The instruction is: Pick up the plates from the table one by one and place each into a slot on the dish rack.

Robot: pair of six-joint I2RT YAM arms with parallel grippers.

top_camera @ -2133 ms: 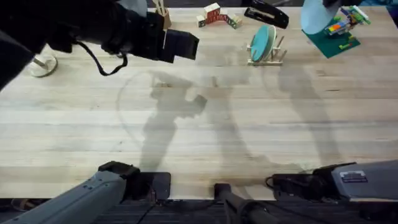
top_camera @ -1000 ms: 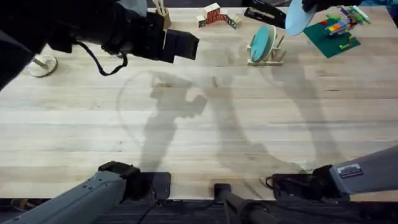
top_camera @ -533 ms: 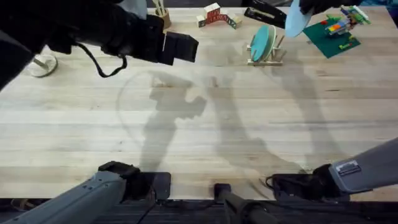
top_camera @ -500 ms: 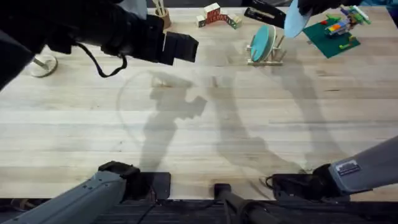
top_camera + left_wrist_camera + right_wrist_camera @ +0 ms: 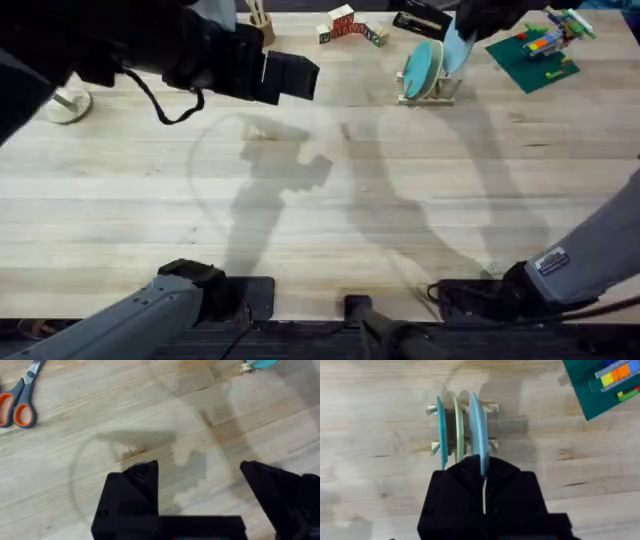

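Gripping the sky-blue plate (image 5: 476, 435) by its edge, the right gripper (image 5: 483, 491) holds it upright over the dish rack (image 5: 462, 446), beside the teal plate (image 5: 441, 432) and a cream plate (image 5: 457, 430) that stand in their slots. I judge that the step in hand is inserting this last plate. Next it needs a straight lowering between the dowels, then release. The left gripper (image 5: 200, 490) hangs open above the bare surface (image 5: 125, 405).

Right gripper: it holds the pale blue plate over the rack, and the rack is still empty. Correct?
Not quite. The rack isn't empty: the right wrist view shows a teal plate and a cream plate already standing in it. The right gripper does hold the pale blue plate over it.
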